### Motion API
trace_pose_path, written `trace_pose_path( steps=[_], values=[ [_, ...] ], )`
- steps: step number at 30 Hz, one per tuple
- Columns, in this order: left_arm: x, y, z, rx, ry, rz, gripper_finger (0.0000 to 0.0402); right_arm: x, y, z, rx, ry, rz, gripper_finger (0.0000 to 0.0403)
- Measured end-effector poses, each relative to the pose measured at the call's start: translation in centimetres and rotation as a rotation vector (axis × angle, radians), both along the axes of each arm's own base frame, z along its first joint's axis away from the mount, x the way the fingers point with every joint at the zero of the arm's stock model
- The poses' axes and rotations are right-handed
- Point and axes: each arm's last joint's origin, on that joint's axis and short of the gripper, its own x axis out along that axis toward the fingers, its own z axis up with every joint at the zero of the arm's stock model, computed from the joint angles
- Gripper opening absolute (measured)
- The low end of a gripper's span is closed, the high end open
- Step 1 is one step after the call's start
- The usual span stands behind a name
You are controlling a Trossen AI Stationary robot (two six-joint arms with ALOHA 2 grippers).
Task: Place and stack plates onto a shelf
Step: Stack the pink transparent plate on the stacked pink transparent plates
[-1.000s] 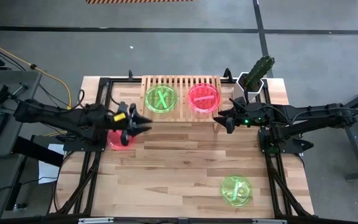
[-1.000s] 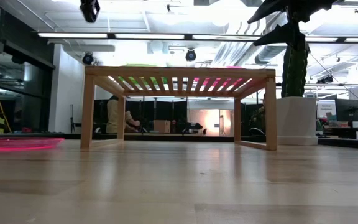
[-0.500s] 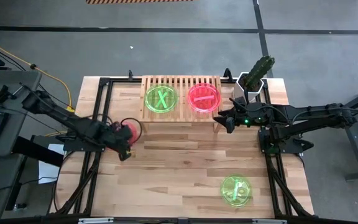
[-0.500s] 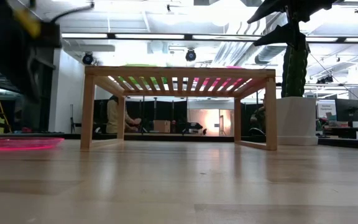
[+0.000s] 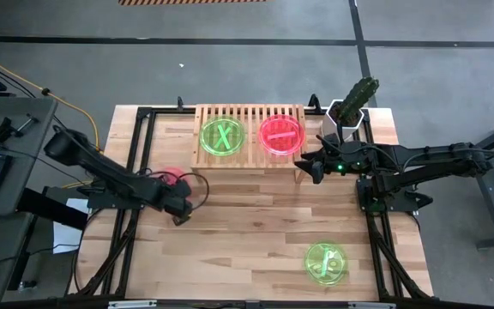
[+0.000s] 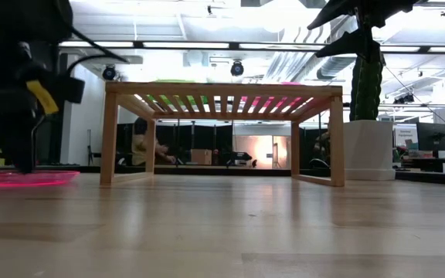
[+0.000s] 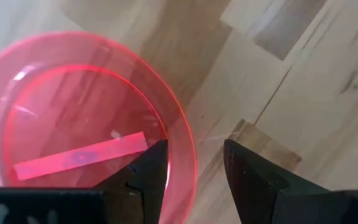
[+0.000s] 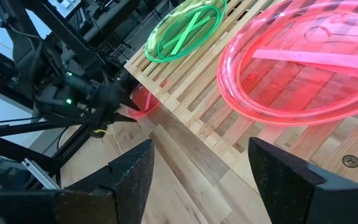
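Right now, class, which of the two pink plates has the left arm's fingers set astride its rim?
The pink plate on the tabletop left of the shelf; the other pink plate lies on the shelf, untouched.

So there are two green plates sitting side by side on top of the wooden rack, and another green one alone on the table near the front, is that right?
Not quite. The wooden rack holds one green plate and one pink-red plate, side by side, as the high view shows. The other green plate does lie alone on the table near the front.
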Motion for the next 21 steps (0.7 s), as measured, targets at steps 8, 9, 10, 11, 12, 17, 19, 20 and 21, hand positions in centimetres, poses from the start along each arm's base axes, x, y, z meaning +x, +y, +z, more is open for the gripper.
trace_pose_path(
  steps=[8, 9, 10, 11, 12, 17, 19, 20, 21],
  values=[
    [0.7, 0.7, -1.5, 0.025, 0.086, 0.037, 0.0147, 0.0, 0.0, 0.0, -0.007, 0.002, 0.003, 0.0243],
    [0.8, 0.8, -1.5, 0.026, 0.091, 0.043, 0.0147, 0.0, 0.0, 0.0, -0.007, 0.002, 0.003, 0.0243],
    [0.8, 0.9, -1.6, 0.027, 0.094, 0.046, 0.0147, 0.0, 0.0, 0.0, -0.007, 0.002, 0.003, 0.0243],
    [0.9, 1.0, -1.6, 0.023, 0.096, 0.051, 0.0147, 0.0, 0.0, 0.0, -0.007, 0.003, 0.003, 0.0243],
    [0.9, 1.1, -1.6, 0.02, 0.098, 0.05, 0.0146, 0.0, 0.0, 0.0, -0.007, 0.002, 0.002, 0.0243],
    [1.0, 1.3, -1.6, 0.01, 0.105, 0.043, 0.0108, 0.0, 0.0, 0.0, -0.006, 0.002, 0.002, 0.0243],
    [1.0, 1.2, -1.6, 0.003, 0.105, 0.035, 0.0077, 0.0, 0.0, 0.0, -0.004, 0.002, 0.001, 0.0243],
    [1.0, 1.2, -1.6, -0.002, 0.105, 0.034, 0.0059, 0.0, 0.0, 0.0, -0.004, 0.002, 0.001, 0.0243],
    [1.0, 1.2, -1.7, -0.006, 0.107, 0.034, 0.0039, 0.0, 0.0, 0.0, -0.004, 0.002, 0.001, 0.0243]
  ],
)
